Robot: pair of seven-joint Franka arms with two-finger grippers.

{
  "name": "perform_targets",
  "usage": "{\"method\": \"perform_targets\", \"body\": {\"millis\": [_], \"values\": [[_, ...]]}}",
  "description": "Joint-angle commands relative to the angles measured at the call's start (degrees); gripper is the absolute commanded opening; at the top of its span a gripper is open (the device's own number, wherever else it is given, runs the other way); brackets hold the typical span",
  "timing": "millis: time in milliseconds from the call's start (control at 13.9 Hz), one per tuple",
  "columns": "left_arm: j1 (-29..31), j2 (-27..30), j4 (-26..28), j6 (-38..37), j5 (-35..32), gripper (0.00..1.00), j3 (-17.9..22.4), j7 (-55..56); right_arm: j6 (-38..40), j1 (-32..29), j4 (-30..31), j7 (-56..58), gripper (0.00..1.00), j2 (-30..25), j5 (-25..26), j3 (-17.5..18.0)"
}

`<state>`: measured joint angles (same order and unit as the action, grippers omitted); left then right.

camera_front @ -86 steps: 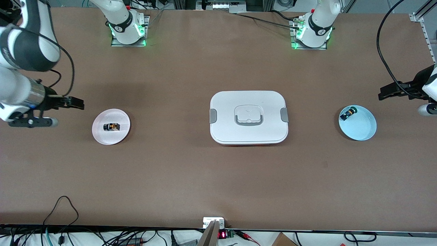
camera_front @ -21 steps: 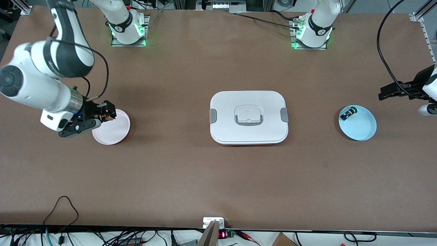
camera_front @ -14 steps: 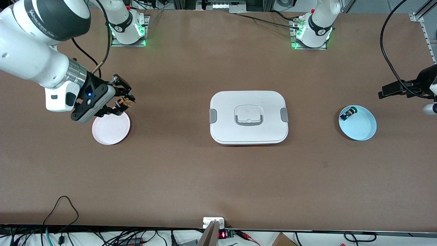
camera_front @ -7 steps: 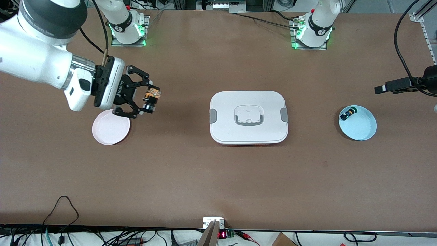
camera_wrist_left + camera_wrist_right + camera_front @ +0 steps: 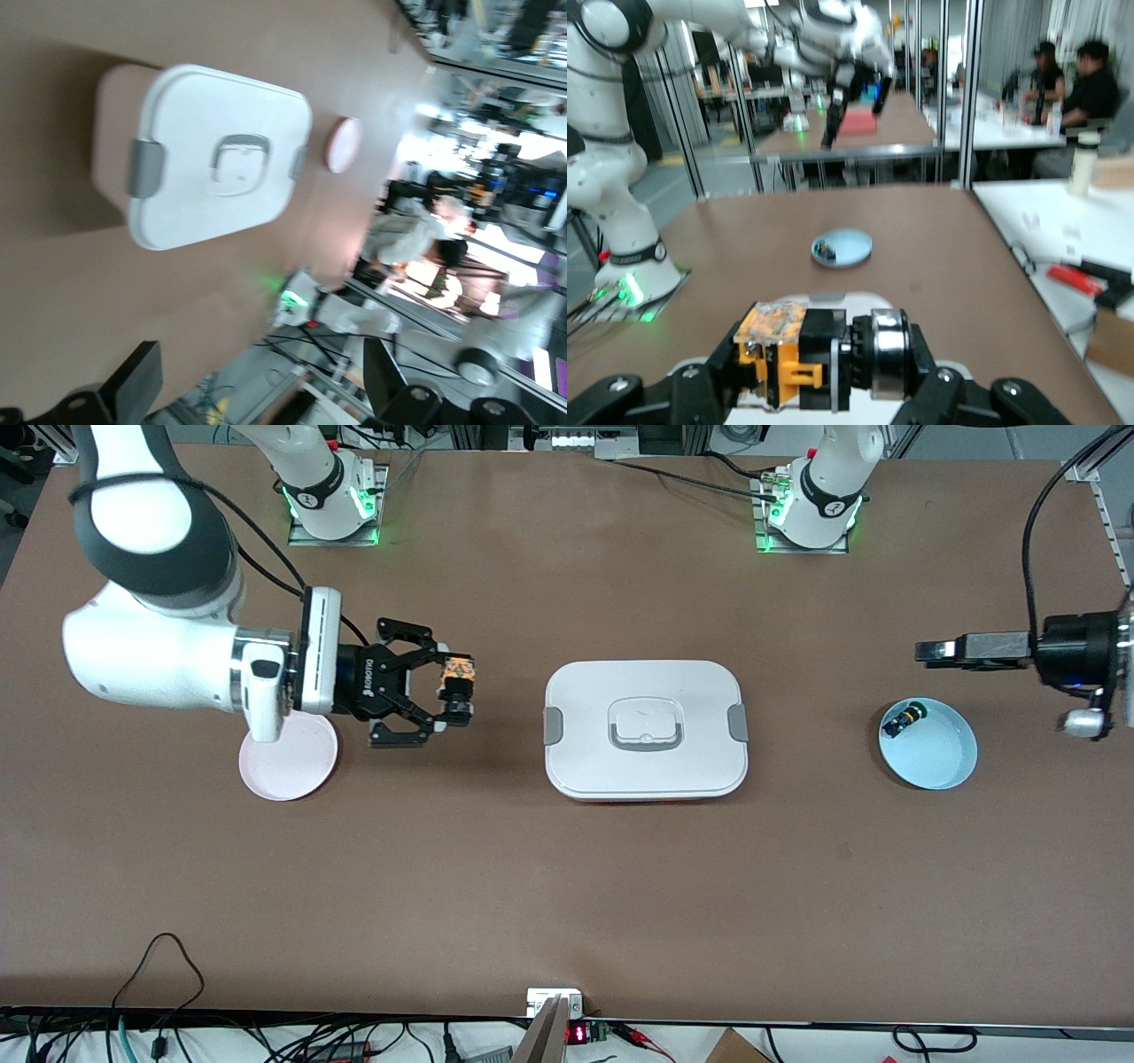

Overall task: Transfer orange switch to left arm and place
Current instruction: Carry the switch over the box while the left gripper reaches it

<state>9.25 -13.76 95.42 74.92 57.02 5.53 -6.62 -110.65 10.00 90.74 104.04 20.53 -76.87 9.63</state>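
Note:
My right gripper [image 5: 454, 687] is shut on the orange switch [image 5: 457, 670], a small black part with an orange face, and holds it in the air over the table between the pink plate [image 5: 288, 762] and the box [image 5: 645, 731]. In the right wrist view the orange switch [image 5: 799, 355] sits crosswise in my right gripper [image 5: 824, 365], with the box's white lid [image 5: 829, 302] just ahead. My left gripper [image 5: 923, 651] is open and empty, up in the air beside the blue plate [image 5: 939, 753], pointing toward the box. The left wrist view shows the box [image 5: 217, 168] and its wide-apart fingers [image 5: 135, 387].
The blue plate holds a small black part with a green-yellow tip [image 5: 904, 716]. The pink plate is bare; it also shows in the left wrist view [image 5: 344, 144]. The blue plate shows in the right wrist view [image 5: 842, 247]. Both arm bases stand along the table's farthest edge.
My right gripper lifted the orange switch off the pink plate and carried it toward the box. My left arm swung in from the table's end, its gripper now level and pointing at the box.

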Motion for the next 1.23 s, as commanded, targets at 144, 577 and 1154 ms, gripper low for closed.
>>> {"method": "perform_targets", "body": {"millis": [144, 577, 1154], "values": [[-2.1, -0.4, 9.9, 4.6, 18.0, 1.00, -1.1, -3.6, 0.1, 3.8, -0.7, 10.7, 0.20, 5.1, -17.9, 0.1], [-4.8, 0.3, 10.0, 20.8, 25.7, 1.00, -11.7, -5.7, -5.4, 10.5, -1.4, 10.3, 0.21, 7.2, -28.9, -0.1], [-7.4, 1.5, 9.9, 36.9, 32.4, 1.00, -22.2, -4.8, -8.8, 13.5, -2.1, 8.6, 0.20, 8.3, -28.4, -0.5]]}}
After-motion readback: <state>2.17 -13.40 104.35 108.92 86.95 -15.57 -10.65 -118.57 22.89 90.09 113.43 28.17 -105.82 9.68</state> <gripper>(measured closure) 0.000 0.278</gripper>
